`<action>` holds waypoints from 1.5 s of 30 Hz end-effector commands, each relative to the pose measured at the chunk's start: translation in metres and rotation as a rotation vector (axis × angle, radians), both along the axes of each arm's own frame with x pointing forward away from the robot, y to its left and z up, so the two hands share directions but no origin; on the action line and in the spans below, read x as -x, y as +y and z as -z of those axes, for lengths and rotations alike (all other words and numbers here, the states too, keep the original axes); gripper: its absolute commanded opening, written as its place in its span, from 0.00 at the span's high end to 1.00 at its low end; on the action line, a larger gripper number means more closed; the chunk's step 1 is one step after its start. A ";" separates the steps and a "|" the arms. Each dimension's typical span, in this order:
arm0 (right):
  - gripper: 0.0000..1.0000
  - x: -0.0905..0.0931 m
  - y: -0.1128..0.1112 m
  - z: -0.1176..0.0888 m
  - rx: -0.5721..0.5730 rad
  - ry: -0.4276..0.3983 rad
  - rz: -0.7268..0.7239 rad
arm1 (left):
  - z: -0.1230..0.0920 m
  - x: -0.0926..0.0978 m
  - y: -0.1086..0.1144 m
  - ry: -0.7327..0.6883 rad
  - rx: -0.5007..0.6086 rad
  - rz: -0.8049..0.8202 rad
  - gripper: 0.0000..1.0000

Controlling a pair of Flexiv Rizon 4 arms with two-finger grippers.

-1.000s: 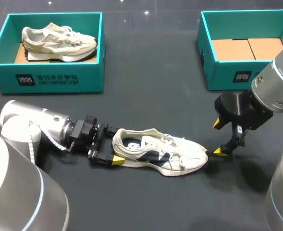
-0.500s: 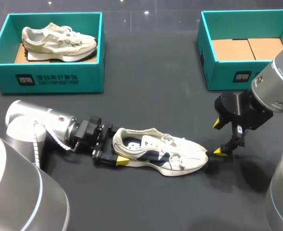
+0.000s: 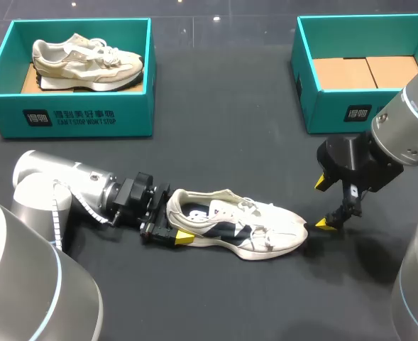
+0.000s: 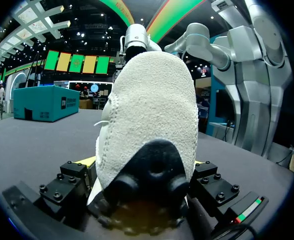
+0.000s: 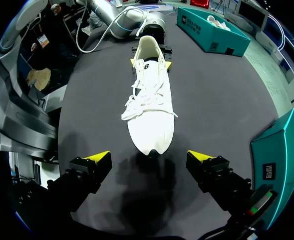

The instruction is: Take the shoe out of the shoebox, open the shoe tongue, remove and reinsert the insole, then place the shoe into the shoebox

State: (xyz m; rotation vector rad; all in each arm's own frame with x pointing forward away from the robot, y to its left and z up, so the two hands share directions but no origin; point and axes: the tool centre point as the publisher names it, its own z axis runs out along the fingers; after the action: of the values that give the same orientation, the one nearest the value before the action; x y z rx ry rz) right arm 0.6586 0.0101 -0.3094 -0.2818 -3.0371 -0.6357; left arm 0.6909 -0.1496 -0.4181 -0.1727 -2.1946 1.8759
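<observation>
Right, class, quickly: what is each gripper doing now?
Left gripper: at the heel of the shoe; grip cannot be told.
Right gripper: open, holding nothing.

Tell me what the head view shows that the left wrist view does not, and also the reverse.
Only the head view: the white shoe at full length, its toe by the open right gripper; the beige shoe inside the left shoebox; the right shoebox with its empty inside. Only the left wrist view: the shoe's heel close up, with its black patch. Both: the white shoe, heel at the left gripper, and a teal shoebox, seen only from outside in the wrist view.
</observation>
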 end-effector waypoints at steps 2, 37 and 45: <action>0.00 0.002 0.000 0.001 0.001 -0.003 0.001 | 0.000 0.003 -0.002 -0.001 0.006 0.000 1.00; 0.00 0.002 0.000 0.001 0.001 -0.003 0.001 | 0.005 0.018 0.003 0.003 -0.049 -0.145 1.00; 0.00 0.002 0.000 0.001 0.001 -0.003 0.001 | 0.005 0.014 0.002 -0.002 -0.046 -0.130 1.00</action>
State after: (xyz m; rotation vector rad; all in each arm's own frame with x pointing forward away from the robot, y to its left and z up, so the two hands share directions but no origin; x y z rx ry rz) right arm 0.6586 0.0101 -0.3094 -0.2818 -3.0371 -0.6357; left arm 0.6745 -0.1476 -0.4198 -0.0205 -2.3006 1.8911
